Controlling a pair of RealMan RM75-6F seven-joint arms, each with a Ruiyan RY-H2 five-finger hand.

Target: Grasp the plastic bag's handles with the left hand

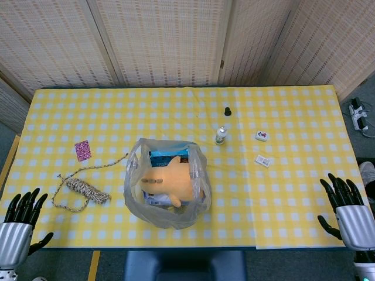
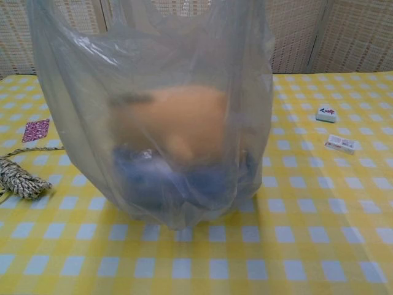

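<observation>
A clear plastic bag (image 1: 167, 184) stands near the table's front edge, holding an orange plush toy (image 1: 173, 182) and a blue item. Its two handles (image 1: 136, 161) (image 1: 198, 164) stand up at the left and right of its open mouth. In the chest view the bag (image 2: 159, 110) fills the left and centre, close to the camera. My left hand (image 1: 19, 225) hovers off the table's front left corner, fingers apart, holding nothing, far from the bag. At the front right corner my right hand (image 1: 347, 212) is also spread and holds nothing. Neither hand shows in the chest view.
A coil of twine (image 1: 85, 190) with a loose end lies left of the bag, with a pink patterned card (image 1: 82, 150) beyond it. A small bottle (image 1: 220, 135) and a black cap (image 1: 227, 111) stand behind the bag. Two small tiles (image 1: 262, 136) (image 1: 263, 160) lie to the right.
</observation>
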